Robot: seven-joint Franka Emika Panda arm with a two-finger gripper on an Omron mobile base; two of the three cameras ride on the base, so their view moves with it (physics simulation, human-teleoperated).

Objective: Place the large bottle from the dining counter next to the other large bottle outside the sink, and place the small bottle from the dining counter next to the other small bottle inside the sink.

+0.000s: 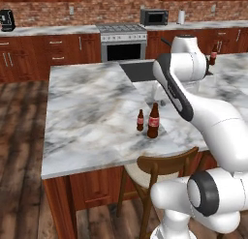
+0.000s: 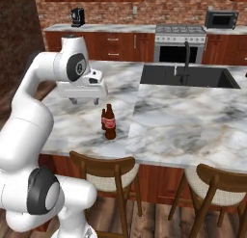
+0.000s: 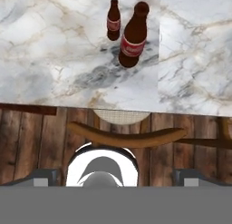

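Note:
On the marble dining counter (image 1: 87, 112) the large cola bottle (image 1: 153, 121) stands upright near the front edge. The small bottle (image 1: 140, 120), dark brown with a red label, stands just to its left. Both show again as large bottle (image 2: 110, 122) with small bottle (image 2: 103, 119), and from above as large bottle (image 3: 132, 37) and small bottle (image 3: 113, 20). My gripper (image 2: 85, 101) hangs open and empty high up, in front of the counter's front edge, pointing down. The other large bottle (image 1: 213, 55) stands beyond the black sink (image 2: 188, 77). The other small bottle is out of view.
A black gooseneck faucet (image 2: 185, 59) rises at the sink's far rim. Wooden chairs (image 2: 103, 167) (image 2: 219, 181) are tucked under the counter's front edge, one directly below my hand (image 3: 127, 137). A stove (image 1: 123, 39) and cabinets line the back wall.

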